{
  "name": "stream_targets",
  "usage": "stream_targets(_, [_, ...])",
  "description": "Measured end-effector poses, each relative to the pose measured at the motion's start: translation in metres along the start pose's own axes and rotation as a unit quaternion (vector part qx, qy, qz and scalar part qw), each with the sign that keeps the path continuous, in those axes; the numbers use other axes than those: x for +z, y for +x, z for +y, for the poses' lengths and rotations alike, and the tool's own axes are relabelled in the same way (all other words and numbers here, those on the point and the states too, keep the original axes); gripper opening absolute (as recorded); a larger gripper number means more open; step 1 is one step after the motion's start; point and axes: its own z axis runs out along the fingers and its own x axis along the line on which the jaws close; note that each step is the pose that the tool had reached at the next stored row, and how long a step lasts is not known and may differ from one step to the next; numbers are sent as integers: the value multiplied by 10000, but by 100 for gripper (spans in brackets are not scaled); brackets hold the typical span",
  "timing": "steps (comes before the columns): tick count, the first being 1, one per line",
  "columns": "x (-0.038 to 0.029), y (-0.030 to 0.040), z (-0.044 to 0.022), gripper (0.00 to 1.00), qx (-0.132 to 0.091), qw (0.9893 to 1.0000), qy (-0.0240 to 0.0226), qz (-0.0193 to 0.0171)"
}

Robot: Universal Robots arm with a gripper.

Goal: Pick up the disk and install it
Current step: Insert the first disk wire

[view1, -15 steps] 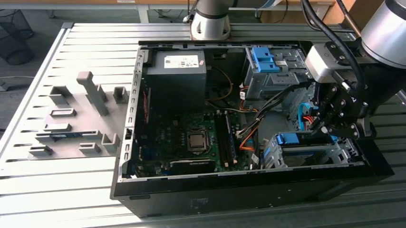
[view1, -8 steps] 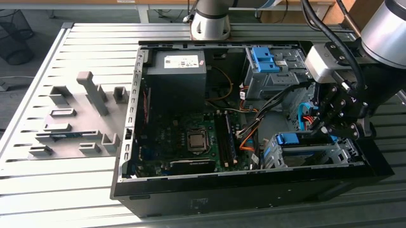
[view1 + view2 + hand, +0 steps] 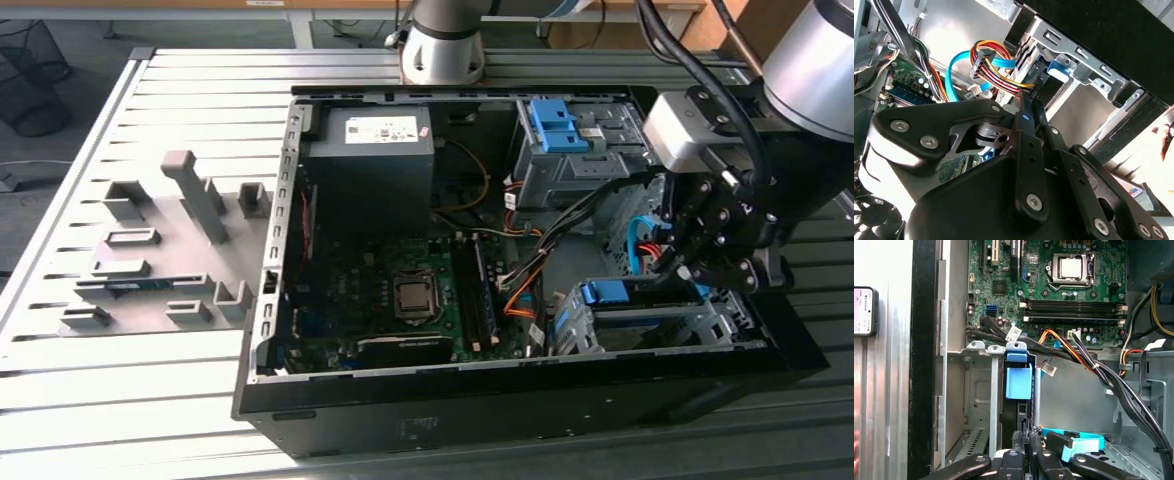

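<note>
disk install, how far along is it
Done: the disk is off the table and stands on edge in a slot of the metal drive cage inside the open computer case. In hand: the gripper is right at the disk's near edge. Left: whether it is fully seated can't be told; no cable visibly plugged into it.

The gripper [image 3: 705,268] is black, with silver screws on its links. Just beside its fingertips, the disk [image 3: 1018,383] shows a light blue rail. Near the gripper run a bright blue ribbon cable [image 3: 956,70] and a red, yellow and orange wire bundle [image 3: 996,67]. Farther off, the motherboard [image 3: 1049,285] is dark green; the tabletop [image 3: 120,400] is pale grey, ribbed.
</note>
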Motion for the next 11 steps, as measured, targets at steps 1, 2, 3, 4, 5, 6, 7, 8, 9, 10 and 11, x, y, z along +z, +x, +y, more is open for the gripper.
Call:
stream_targets(1, [1, 0, 0, 16, 3, 10000, 0, 1])
stream_targets(2, [2, 1, 0, 16, 8, 10000, 0, 0])
stream_targets(3, [3, 1, 0, 16, 13, 10000, 0, 1])
stream_targets(4, [5, 1, 0, 16, 16, 10000, 0, 0])
stream_targets(5, [6, 1, 0, 16, 16, 10000, 0, 0])
stream_targets(6, [8, 1, 0, 16, 17, 10000, 0, 0])
stream_targets(7, [9, 1, 0, 16, 17, 10000, 0, -1])
stream_targets(8, [9, 0, 0, 16, 16, 10000, 0, -3])
stream_targets(9, [11, 1, 1, 16, 16, 10000, 0, -5])
stream_targets(10, [12, 0, 3, 16, 16, 10000, 0, -6])
stream_targets(11, [12, 0, 6, 16, 17, 10000, 0, -8])
